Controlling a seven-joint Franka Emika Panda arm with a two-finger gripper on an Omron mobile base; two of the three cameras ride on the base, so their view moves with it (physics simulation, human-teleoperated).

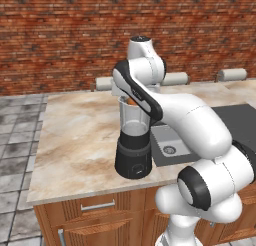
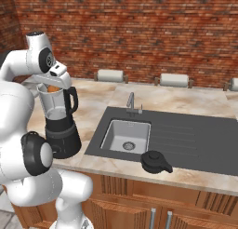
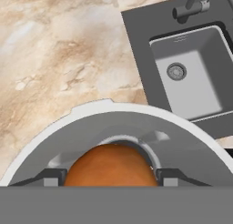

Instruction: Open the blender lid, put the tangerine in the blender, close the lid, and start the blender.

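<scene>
Lid: blender lid (image 2: 155,161) already off, lying on the desk (image 1: 75,135) by the sink.
Fruit: my hand (image 3: 111,181) clamped on the tangerine (image 3: 111,170), seemingly just above the blender (image 1: 133,140) rim.
Left: drop, re-lid, start.

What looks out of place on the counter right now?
Only the blender lid: it lies on the dark drainboard near the counter's front edge, right of the sink, well away from the blender. That fits the open jar; the claw holds the tangerine over its rim. No spills or damage.
</scene>
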